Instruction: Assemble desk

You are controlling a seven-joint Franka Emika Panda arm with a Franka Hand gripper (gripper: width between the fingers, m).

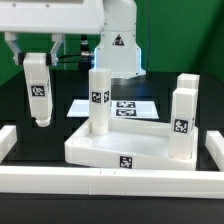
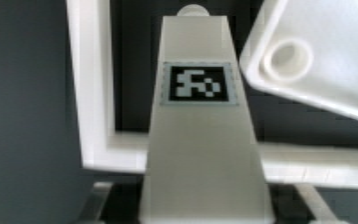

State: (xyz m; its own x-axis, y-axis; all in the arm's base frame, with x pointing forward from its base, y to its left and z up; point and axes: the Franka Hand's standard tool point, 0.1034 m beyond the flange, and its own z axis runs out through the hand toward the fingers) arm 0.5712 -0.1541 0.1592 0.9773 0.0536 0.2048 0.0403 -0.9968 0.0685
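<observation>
My gripper (image 1: 37, 62) hangs at the exterior view's left, above the table, shut on the top of a white block leg (image 1: 38, 92) that points straight down and carries a square marker. In the wrist view this leg (image 2: 202, 120) fills the middle between my fingers (image 2: 99, 198). The white tray-like tabletop (image 1: 120, 150) lies in the middle of the table. One leg (image 1: 98, 100) stands upright on its far left corner, and two more legs (image 1: 181, 122) stand at its right side. The held leg is well left of the tabletop (image 2: 318, 55) and apart from it.
Long white border rails run along the front (image 1: 100, 182), the left (image 1: 5, 143) and the right (image 1: 214, 150) of the black table. The marker board (image 1: 128, 106) lies flat behind the tabletop. The robot base (image 1: 118, 45) stands at the back. Bare black table lies below the held leg.
</observation>
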